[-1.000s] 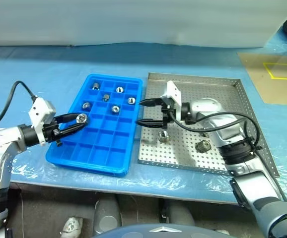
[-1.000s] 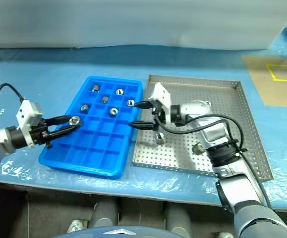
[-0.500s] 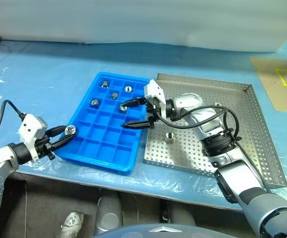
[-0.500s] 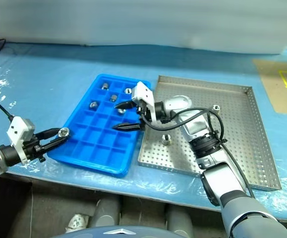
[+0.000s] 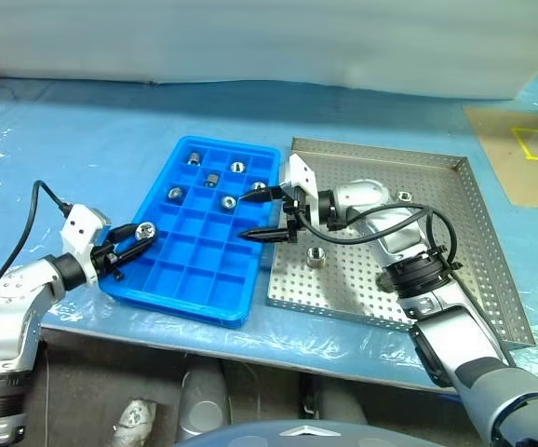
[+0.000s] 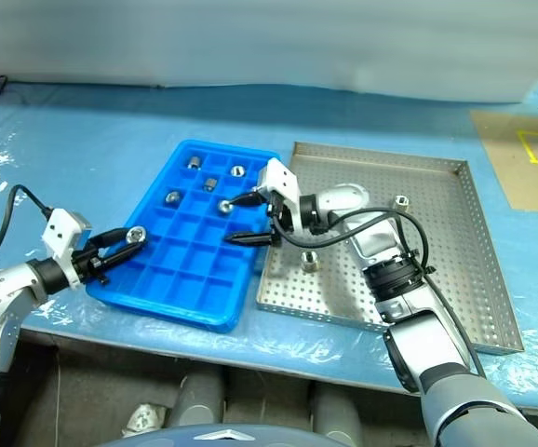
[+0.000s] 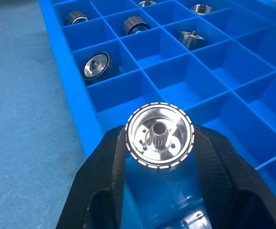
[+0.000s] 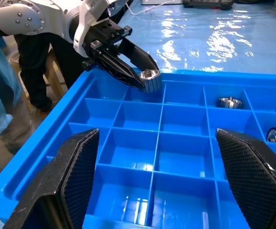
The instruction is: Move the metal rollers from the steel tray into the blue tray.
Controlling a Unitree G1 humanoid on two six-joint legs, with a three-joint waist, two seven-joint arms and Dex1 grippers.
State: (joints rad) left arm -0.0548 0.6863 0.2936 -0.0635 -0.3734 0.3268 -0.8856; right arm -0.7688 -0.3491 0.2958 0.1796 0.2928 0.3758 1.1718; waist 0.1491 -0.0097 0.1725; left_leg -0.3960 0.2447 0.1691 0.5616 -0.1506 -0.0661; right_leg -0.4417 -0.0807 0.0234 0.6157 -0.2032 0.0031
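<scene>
1. Left eye view: the left gripper (image 5: 140,232) pinches one small silvery metal roller (image 5: 144,228) between its black fingertips, at the near left rim of the bright blue compartmented plastic tray (image 5: 204,296). The empty cells lie just beyond and to the right of the fingers. The right gripper (image 5: 260,214) hangs with jaws spread wide and empty, over the seam between the blue tray and the large perforated steel tray (image 5: 455,256). One loose roller (image 5: 316,256) lies in the steel tray to the right of those fingertips and nearer; another (image 5: 403,196) sits further back.

2. Right eye view: same layout; no discrepancy noted.

3. Left wrist view: the held roller (image 7: 159,136) sits with its bore facing the camera, its axis roughly upright. An empty cell lies directly ahead, filled cells beyond. Judgement: the left arm is the nearer for the placing.

4. Right wrist view: the right fingers (image 8: 80,171) stand well apart above empty cells, and the left gripper (image 8: 145,78) is seen opposite with its roller above the far rim, a relation the left wrist view cannot confirm.
</scene>
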